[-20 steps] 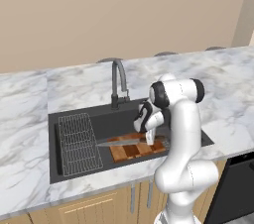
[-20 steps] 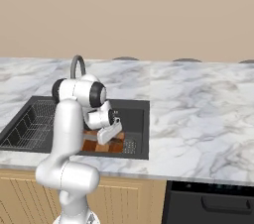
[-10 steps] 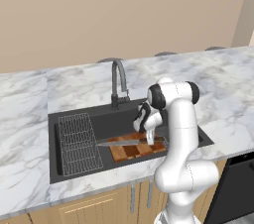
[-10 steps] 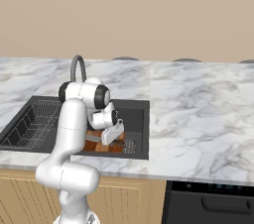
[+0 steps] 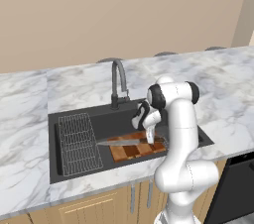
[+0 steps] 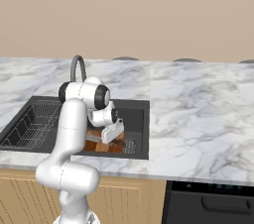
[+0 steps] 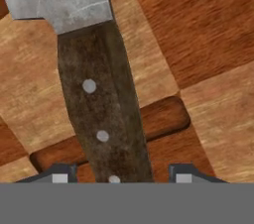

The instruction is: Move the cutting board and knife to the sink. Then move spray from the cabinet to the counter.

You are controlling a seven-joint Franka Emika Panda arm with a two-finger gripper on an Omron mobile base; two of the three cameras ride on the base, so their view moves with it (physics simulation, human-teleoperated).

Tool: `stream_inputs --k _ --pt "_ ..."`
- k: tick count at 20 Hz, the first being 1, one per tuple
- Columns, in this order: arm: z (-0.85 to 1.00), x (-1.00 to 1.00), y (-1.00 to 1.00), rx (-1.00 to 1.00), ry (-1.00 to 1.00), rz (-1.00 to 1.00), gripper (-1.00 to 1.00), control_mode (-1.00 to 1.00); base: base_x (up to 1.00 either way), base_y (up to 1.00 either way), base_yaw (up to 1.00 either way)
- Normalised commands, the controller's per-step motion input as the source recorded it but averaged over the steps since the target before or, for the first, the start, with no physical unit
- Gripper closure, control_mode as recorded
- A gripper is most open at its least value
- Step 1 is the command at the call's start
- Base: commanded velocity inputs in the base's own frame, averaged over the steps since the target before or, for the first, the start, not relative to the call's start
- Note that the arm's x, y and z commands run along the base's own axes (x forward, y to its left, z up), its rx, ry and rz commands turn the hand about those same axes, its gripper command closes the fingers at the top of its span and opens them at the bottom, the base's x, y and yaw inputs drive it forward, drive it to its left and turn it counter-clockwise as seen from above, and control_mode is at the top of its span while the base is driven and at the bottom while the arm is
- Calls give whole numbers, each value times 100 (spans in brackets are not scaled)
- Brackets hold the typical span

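Three plain rivets, no writing, mark the knife between the tool's parted fingertips.

Two base cameras flank the arm, facing the sink; the hand camera hovers close above the knife.

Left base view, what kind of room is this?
A kitchen, rendered: a dark sink with an arched faucet set in a white marble counter, with a cutting board and knife in the basin.
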Motion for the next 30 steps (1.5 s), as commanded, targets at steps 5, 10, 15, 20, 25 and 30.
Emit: stream_inputs --k 5,10,15,20,25,30 --pt "25 -22 0 3 4 0 -100 -100 0 0 0" --pt "44 -18 -2 4 1 0 -100 -100 0 0 0" --pt "48 -29 -4 4 -2 -4 -100 -100 0 0 0" --pt "44 -42 -3 5 -17 -17 -100 -100 0 0 0" --pt "43 -42 0 3 -28 -21 -100 -100 0 0 0" --pt "50 -43 0 2 -40 -20 -100 -100 0 0 0"
